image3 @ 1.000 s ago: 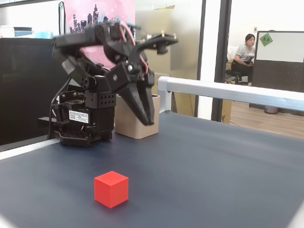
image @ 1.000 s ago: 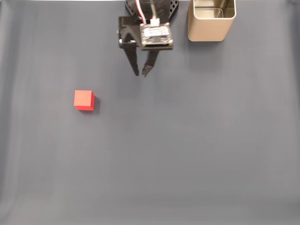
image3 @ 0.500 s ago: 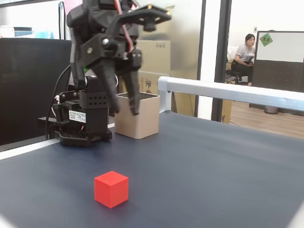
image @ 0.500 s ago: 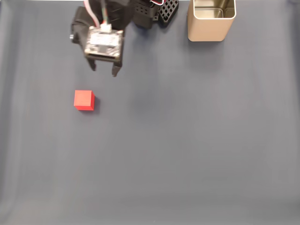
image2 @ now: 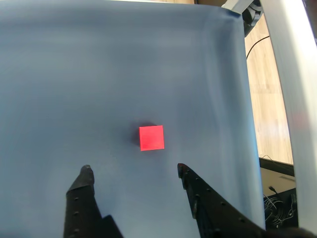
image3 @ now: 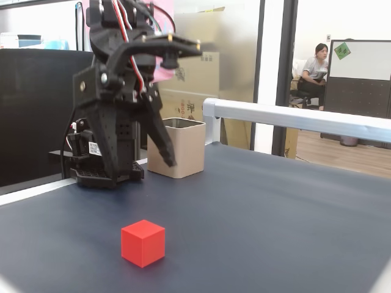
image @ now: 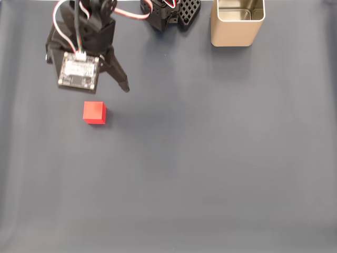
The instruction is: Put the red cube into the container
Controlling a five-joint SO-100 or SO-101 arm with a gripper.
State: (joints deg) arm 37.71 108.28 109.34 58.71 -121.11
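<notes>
Gripper (image2: pixel 132 172) moved above red cube (image2: pixel 151 137), opened.

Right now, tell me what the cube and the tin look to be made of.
The red cube: looks like solid plastic, possibly printed, matte; its faces are evenly red with no glare. The container: looks like thin sheet metal, beige-gold outside; its inner walls gleam and reflect light in a fixed view from above.

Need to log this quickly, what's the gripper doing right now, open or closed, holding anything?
Gripper: open and empty, above the red cube on the mat.
</notes>
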